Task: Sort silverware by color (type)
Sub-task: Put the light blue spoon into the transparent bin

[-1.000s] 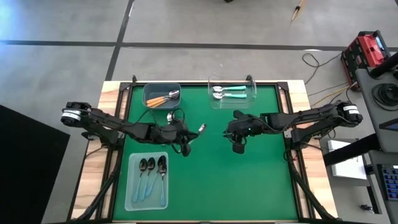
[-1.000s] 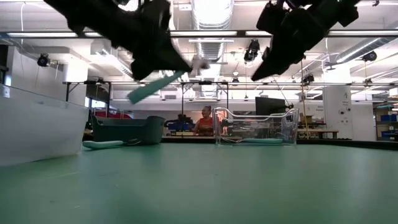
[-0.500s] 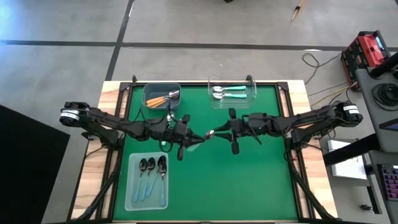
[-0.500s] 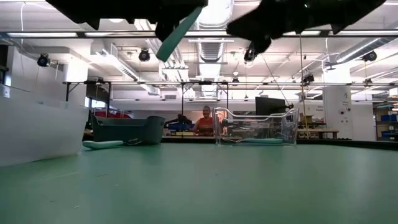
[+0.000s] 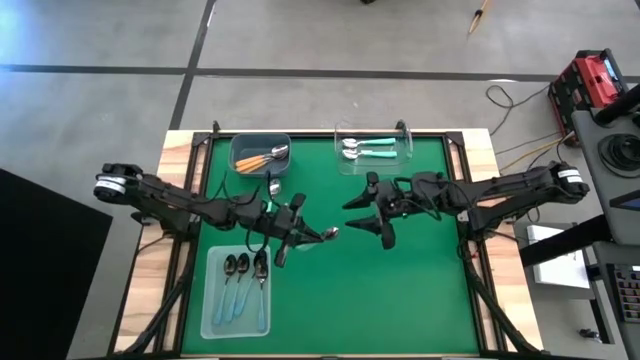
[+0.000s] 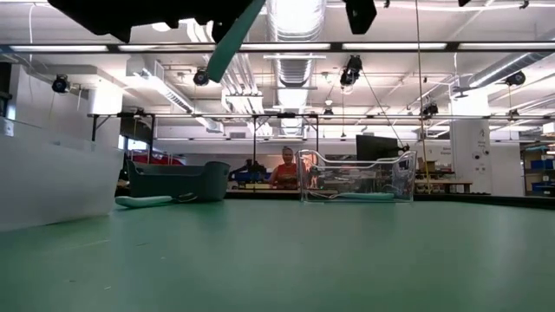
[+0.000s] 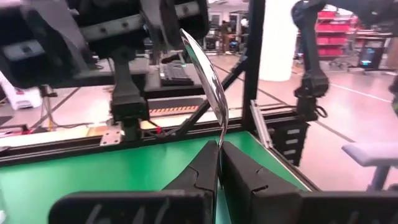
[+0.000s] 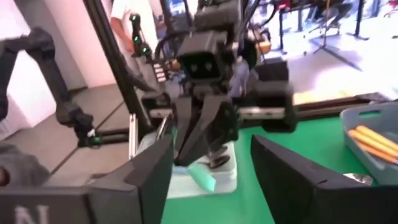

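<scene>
Since half a second ago, both arms have drawn apart: the left hand (image 5: 303, 233), still clamped on the teal-handled spoon (image 5: 318, 236), pulled back above the worktop (image 5: 400, 280); the right hand (image 5: 366, 212) now stands open, empty.

Quick count: 4 dark-bowled spoons (image 5: 244, 266) with light-blue handles sit in 1 pale tray (image 5: 213, 318), just beside the left tool (image 5: 303, 234). 2 teal-handled spoons (image 5: 362, 148) lie in 1 clear bin (image 5: 405, 160), just past the right tool (image 5: 362, 213). About 2 orange-handled spoons (image 5: 262, 158) rest in 1 grey bin (image 5: 240, 146); they overlap, so that count's shaky. 1 more teal-handled spoon (image 5: 322, 235) is pinched in the left tool. 1 spoon (image 5: 273, 187) lies loose on the surface (image 5: 400, 290), handle teal. That makes 2 tools, 3 containers.
</scene>
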